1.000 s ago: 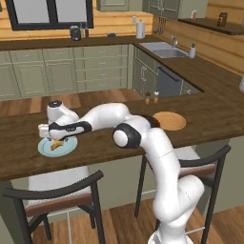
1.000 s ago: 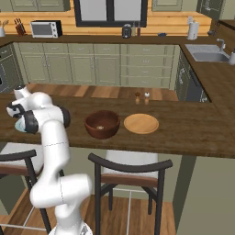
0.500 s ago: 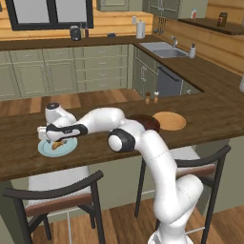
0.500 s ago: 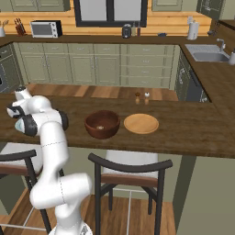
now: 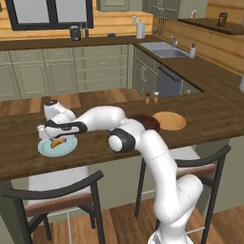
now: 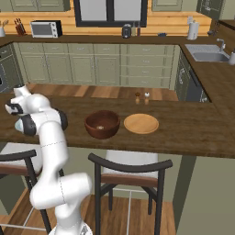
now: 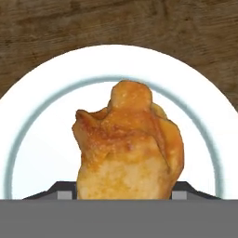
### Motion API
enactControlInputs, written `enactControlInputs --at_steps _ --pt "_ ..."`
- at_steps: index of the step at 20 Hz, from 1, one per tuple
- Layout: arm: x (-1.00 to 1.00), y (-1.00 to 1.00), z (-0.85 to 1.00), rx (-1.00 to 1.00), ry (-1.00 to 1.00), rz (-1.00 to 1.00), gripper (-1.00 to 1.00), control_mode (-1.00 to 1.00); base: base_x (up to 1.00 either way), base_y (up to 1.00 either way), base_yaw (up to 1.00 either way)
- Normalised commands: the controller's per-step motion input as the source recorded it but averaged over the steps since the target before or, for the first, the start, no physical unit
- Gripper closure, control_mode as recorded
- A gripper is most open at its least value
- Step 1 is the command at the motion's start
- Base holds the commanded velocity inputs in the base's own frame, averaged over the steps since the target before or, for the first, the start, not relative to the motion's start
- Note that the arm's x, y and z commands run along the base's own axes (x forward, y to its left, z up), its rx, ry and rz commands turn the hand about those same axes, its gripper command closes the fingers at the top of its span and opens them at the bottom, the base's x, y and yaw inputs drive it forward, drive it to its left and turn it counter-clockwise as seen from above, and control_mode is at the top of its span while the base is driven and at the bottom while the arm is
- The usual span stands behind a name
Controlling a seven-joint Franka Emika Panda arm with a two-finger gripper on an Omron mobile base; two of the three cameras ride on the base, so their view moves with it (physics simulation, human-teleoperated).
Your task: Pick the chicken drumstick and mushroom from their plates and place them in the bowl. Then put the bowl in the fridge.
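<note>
The golden-brown chicken drumstick (image 7: 128,144) is just above the pale blue plate (image 7: 42,107) at the counter's left end. In the hand view my gripper (image 7: 123,194) is closed on the drumstick, just above the plate. Its dark fingertips (image 7: 65,191) stand either side of the drumstick's near end. From the left base view the gripper (image 5: 55,137) hangs low over the drumstick (image 5: 58,141) and the plate (image 5: 46,148). The reddish-brown bowl (image 6: 102,124) stands mid-counter, with the tan-orange plate (image 6: 141,123) beside it. I cannot make out the mushroom.
Salt and pepper shakers (image 6: 142,97) stand behind the bowl and tan plate. Two bar stools (image 5: 57,200) sit below the counter's near edge. The arm stretches low across the counter from the bowl to the blue plate. A sink (image 5: 164,49) lies on the far counter.
The hand has reached a little further left and begun to rise from the blue plate. The drumstick has risen slightly with it. The bowl and tan plate have not moved.
</note>
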Motion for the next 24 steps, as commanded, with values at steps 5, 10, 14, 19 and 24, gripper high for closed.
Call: enactControlInputs --at_steps 5,10,14,19,24 --pt "-0.54 -0.93 0.54 0.01 0.0 0.0 1.0 -1.0 0.0 0.0 0.0" --pt "-0.72 -1.0 0.57 0.01 0.0 0.0 1.0 -1.0 0.0 0.0 0.0" --pt "-0.71 -1.0 0.6 0.0 0.0 0.0 1.0 -1.0 0.0 0.0 0.0" --pt "-0.7 -1.0 0.53 0.0 0.0 0.0 1.0 -1.0 0.0 0.0 0.0" --pt "-0.18 -1.0 0.53 0.0 0.0 0.0 1.0 -1.0 0.0 0.0 0.0"
